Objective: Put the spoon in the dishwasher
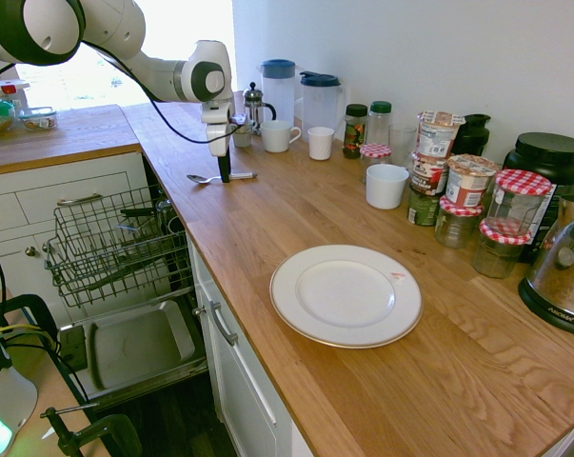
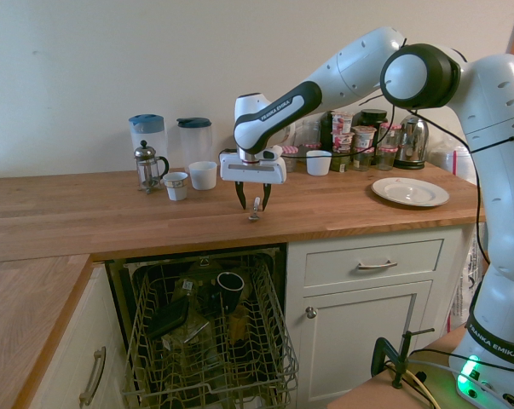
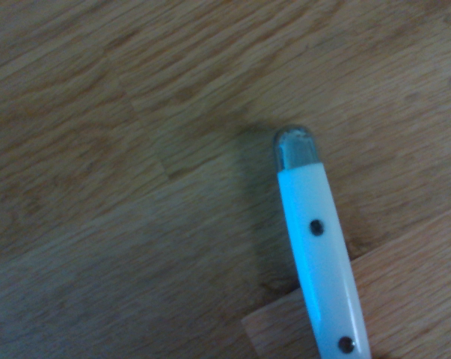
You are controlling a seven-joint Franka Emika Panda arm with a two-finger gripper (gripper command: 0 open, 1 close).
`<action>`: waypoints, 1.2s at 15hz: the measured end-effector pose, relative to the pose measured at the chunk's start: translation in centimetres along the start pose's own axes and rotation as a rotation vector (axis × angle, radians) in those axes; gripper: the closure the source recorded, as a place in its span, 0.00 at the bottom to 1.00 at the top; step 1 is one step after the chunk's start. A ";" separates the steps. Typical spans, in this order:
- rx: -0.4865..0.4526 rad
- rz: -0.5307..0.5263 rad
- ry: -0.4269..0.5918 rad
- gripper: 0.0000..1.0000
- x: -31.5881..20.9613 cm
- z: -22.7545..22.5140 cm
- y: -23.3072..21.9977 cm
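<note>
Spoon (image 1: 220, 177) is lying flat on the wooden surface (image 1: 296, 219) in the upper left of the first exterior view, bowl toward the left, and your gripper (image 1: 225, 173) is standing directly over its handle with the jaws pointing down. In the second exterior view the gripper (image 2: 253, 204) is showing its jaws parted, straddling the spoon (image 2: 255, 210), with nothing in hold yet. The wrist view is showing only wood grain and a white handle-like piece (image 3: 317, 247) with two rivets; you cannot tell from it whether it belongs to the spoon. The dishwasher (image 2: 207, 341) is sitting open in the lower middle of that frame, rack pulled out with a mug (image 2: 230, 285) already in it. Watch the closing: a thin, shiny handle lying flat is likely to slide or pivot out if the jaws are stopping too high.
</note>
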State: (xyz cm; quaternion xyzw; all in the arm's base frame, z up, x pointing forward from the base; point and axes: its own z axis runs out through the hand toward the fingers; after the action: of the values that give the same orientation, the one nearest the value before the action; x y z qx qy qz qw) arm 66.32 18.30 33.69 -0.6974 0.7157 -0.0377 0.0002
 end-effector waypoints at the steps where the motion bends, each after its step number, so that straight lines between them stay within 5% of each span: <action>1: -0.002 0.004 -0.005 1.00 0.0 0.0 0.0; 12: 0.005 0.049 -0.030 1.00 1.6 -0.7 -0.5; 18: 0.055 -0.007 -0.013 1.00 -0.3 -12.4 3.6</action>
State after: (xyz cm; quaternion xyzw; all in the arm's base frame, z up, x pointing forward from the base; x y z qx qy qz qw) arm 62.07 19.34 45.84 -0.6997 0.7120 -0.0528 0.0237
